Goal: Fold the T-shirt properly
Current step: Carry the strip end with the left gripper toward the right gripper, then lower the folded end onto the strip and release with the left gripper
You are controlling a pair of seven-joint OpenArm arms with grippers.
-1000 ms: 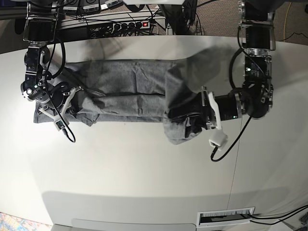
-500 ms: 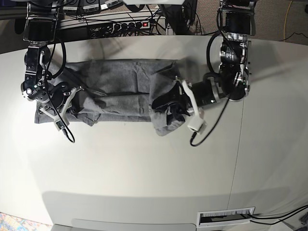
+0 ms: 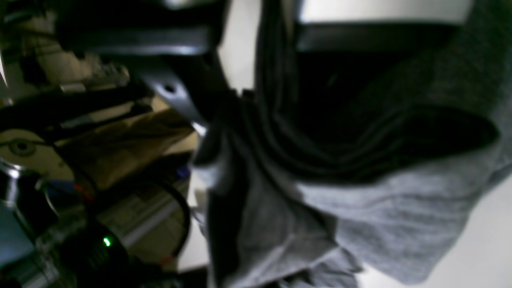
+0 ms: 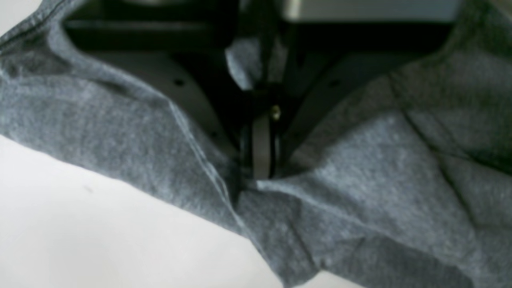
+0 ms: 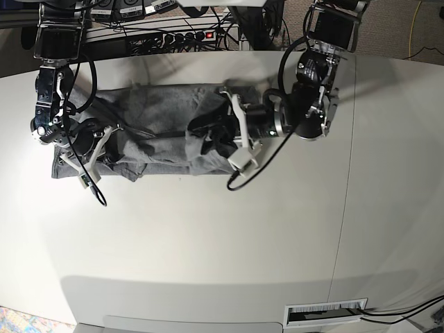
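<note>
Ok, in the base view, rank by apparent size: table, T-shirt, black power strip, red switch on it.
1. Table
2. T-shirt
3. Power strip
4. Red switch

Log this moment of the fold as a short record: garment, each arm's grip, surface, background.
garment: grey T-shirt, lying as a long band across the table, one end lifted
left gripper: shut on the lifted end of the T-shirt, carried over the band
right gripper: shut on the T-shirt's other end, low at the table
surface: white table
background: power strip beyond the table's far edge
</note>
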